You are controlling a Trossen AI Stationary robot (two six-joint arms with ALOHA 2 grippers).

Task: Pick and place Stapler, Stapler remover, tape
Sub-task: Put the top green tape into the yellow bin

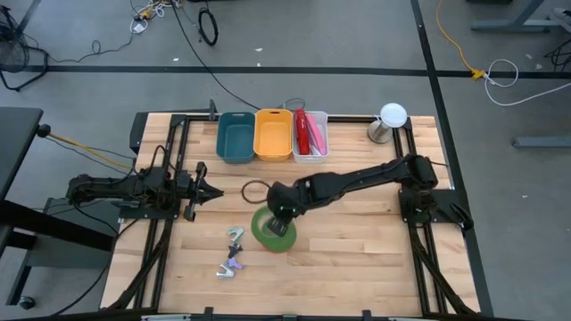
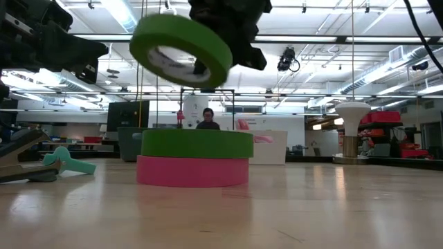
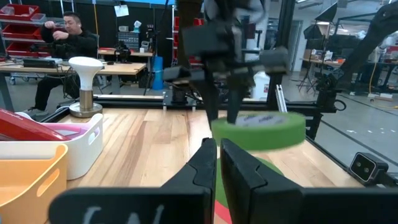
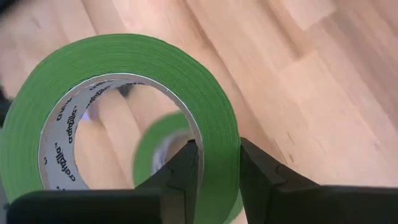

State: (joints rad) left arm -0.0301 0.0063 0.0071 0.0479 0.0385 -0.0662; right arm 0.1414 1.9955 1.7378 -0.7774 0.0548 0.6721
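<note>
- Right gripper (image 4: 217, 168) pinches the tape (image 4: 124, 68) through its wall, one finger inside the hole, lifted clear of the table (image 1: 357, 241) mid-table.
- Below it, a green roll (image 2: 197, 143) sits on a pink roll (image 2: 192, 171).
- Left gripper (image 1: 214, 193) waits at left, fingers pressed together.

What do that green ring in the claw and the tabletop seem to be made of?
The green tape looks like matte paper-type tape wound on a pale printed core, probably cardboard. The table looks like light butcher-block wood with a smooth sheen: joined strips and grain show. The right gripper's jaws pinch the roll's wall.
</note>
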